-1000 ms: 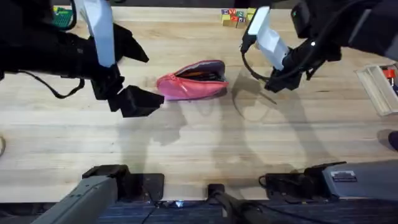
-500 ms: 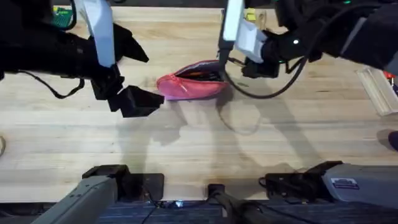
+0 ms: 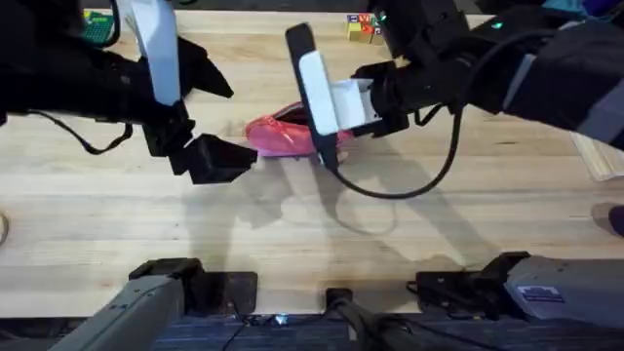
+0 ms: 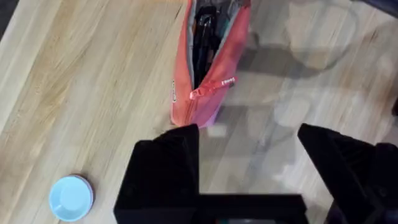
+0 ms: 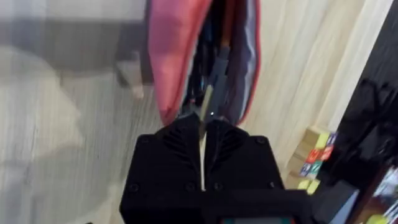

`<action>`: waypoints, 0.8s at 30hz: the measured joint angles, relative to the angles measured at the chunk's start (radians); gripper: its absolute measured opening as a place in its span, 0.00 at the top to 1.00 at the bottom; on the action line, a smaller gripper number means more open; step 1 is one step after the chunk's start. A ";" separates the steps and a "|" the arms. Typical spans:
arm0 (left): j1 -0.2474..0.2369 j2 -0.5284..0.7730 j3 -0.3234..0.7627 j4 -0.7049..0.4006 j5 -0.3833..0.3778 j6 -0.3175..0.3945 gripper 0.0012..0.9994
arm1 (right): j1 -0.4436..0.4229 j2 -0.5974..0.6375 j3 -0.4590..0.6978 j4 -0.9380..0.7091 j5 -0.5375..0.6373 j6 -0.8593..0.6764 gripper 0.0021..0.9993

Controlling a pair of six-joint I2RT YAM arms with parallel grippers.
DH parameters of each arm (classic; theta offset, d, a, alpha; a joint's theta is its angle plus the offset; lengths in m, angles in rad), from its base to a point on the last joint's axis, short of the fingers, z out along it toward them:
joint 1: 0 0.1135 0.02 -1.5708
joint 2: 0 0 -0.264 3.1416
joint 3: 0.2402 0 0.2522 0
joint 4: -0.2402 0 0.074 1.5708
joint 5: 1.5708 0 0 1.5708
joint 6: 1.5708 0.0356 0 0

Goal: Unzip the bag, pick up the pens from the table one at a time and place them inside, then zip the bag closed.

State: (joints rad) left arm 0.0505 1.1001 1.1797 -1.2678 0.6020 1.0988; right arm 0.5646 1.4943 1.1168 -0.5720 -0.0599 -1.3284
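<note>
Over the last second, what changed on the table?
The right arm swept in from the far right over the bag; its hand now sits shut at the open bag's end. The left hand stayed open beside the bag's other end. The bag hasn't shifted.

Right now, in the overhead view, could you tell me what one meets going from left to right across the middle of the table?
Left gripper → pink bag → right gripper at the bag's right end → clear plastic container at the right edge of the table.
</note>
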 joint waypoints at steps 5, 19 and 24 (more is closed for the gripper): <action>0.000 0.000 0.000 0.000 0.000 0.000 0.01 | 0.014 0.029 0.000 0.044 -0.012 -0.046 0.97; 0.000 0.000 0.000 0.000 0.000 0.000 0.01 | 0.058 0.158 0.000 0.228 -0.124 -0.047 0.97; 0.000 0.000 0.000 0.000 0.000 0.000 0.01 | 0.082 0.190 0.000 0.266 -0.130 -0.044 0.97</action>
State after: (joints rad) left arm 0.0505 1.1004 1.1797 -1.2678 0.6022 1.0988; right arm 0.6464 1.6844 1.1168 -0.3065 -0.1898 -1.3727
